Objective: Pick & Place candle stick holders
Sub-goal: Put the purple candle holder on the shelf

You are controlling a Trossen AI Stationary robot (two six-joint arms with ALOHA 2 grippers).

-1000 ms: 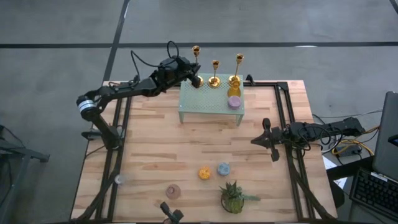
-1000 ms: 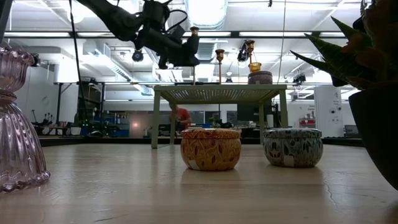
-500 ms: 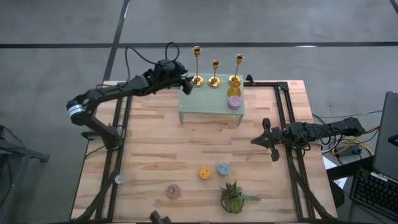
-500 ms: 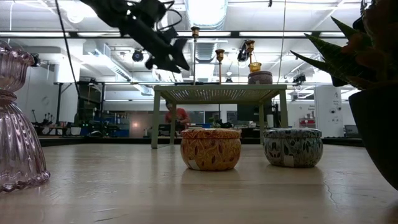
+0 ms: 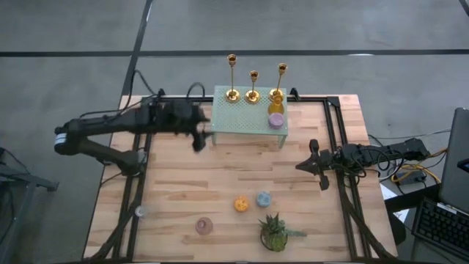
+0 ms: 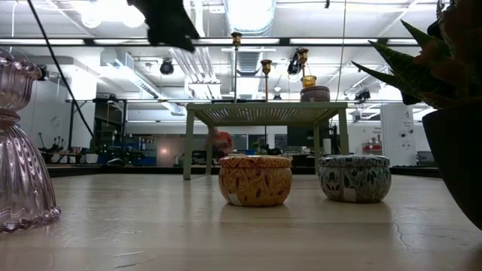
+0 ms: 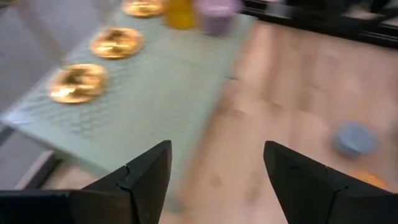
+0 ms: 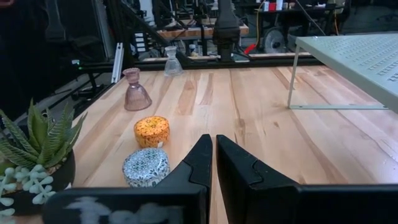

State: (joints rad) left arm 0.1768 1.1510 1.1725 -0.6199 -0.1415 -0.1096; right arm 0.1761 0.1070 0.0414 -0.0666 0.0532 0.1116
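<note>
Three gold candle stick holders [image 5: 232,94] [image 5: 253,95] [image 5: 277,93] stand upright on their round bases along the far edge of a pale green mesh stand [image 5: 245,121]. The low view shows them on the stand top [image 6: 236,68]. My left gripper [image 5: 198,136] hovers open beside the stand's left near corner with nothing between its fingers. In the left wrist view my left gripper [image 7: 217,180] looks sharp against the blurred stand, with the gold bases [image 7: 78,84] beyond it. My right gripper [image 5: 311,165] waits shut over the table's right part, and the right wrist view shows its shut fingers [image 8: 214,162].
A yellow glass holder and a purple puck [image 5: 275,121] sit on the stand's right side. Near the front lie an orange puck [image 5: 241,204], a blue puck [image 5: 263,198], a pink glass holder [image 5: 204,226] and a potted plant [image 5: 275,233]. Bare wood lies mid-table.
My left gripper has drawn back from the leftmost candle stick holder, moving toward the table's left and near edges, off the stand. All three holders stay upright on the stand.
</note>
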